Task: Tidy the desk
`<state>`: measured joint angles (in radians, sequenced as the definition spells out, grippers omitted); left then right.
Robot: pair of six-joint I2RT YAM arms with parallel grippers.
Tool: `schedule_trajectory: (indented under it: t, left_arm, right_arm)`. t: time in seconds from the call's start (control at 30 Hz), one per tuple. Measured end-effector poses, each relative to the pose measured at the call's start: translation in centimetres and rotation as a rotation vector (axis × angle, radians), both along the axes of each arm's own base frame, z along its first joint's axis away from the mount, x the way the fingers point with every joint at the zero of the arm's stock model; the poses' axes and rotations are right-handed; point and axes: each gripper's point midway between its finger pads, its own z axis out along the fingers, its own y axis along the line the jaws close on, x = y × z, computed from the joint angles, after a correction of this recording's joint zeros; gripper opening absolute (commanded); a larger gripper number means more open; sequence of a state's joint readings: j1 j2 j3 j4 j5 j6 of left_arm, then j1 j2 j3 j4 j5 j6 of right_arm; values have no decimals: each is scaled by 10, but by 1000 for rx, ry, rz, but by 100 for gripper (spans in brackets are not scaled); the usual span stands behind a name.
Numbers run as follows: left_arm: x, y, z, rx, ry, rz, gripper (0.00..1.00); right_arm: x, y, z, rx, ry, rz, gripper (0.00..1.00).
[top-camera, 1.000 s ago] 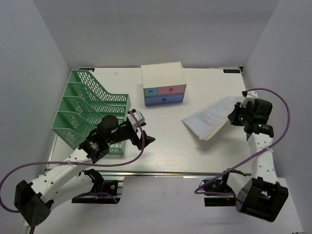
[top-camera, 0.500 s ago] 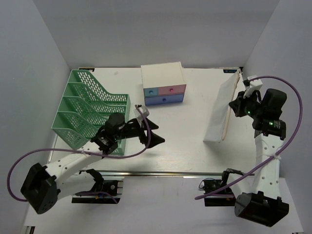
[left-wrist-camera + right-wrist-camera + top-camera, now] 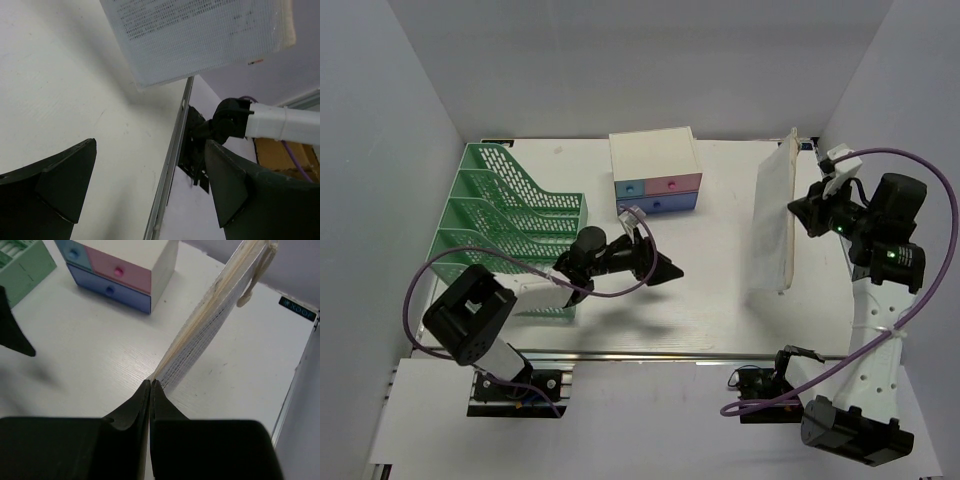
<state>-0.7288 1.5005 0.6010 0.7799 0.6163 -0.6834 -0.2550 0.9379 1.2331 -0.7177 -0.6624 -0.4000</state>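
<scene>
The desk (image 3: 710, 295) is a flat off-white tabletop. Above its right side a white mesh document pouch (image 3: 775, 215) with printed sheets inside hangs upright, clear of the surface. My right gripper (image 3: 800, 212) is shut on its right edge. The right wrist view shows the jaws (image 3: 151, 383) pinched on the pouch (image 3: 215, 325) partway along its edge. My left gripper (image 3: 667, 262) stands wide open over the desk's middle, pointing right, with nothing between its fingers. In the left wrist view the open gripper (image 3: 150, 145) faces the pouch (image 3: 200, 35), well apart from it.
A green mesh file rack (image 3: 505, 225) stands at the left. A white drawer box (image 3: 655, 172) with pink and blue drawers sits at the back centre. A metal rail (image 3: 670, 355) runs along the front edge. Grey walls enclose the desk.
The right gripper has lifted the pouch from a slant to hanging upright. The left arm has stretched rightward from the rack toward the middle, gripper still open.
</scene>
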Motion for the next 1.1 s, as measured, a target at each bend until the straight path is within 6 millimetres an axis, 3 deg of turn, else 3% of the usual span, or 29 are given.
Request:
schedule_trajectory:
  t: [0.23,0.47,0.63,0.8,1.1]
  left_arm:
    - [27,-21,17,-124,31,46,98]
    - [59,-50,13,-233,90,67,98]
    - [77,-69,32,-298,54,59,98]
    - [81,-77,52,-375,54,30,98]
    - [91,-92,13,-371,278,9,98]
  right_arm:
    - [-13,23,35,46,-62,126,0]
    - [-30,45,73,99,-134,253,0]
    - [-49,60,95,138,-167,328,0]
    - [-67,70,103,174,-173,371,0]
    - [-82,79,109,228,-156,408,0]
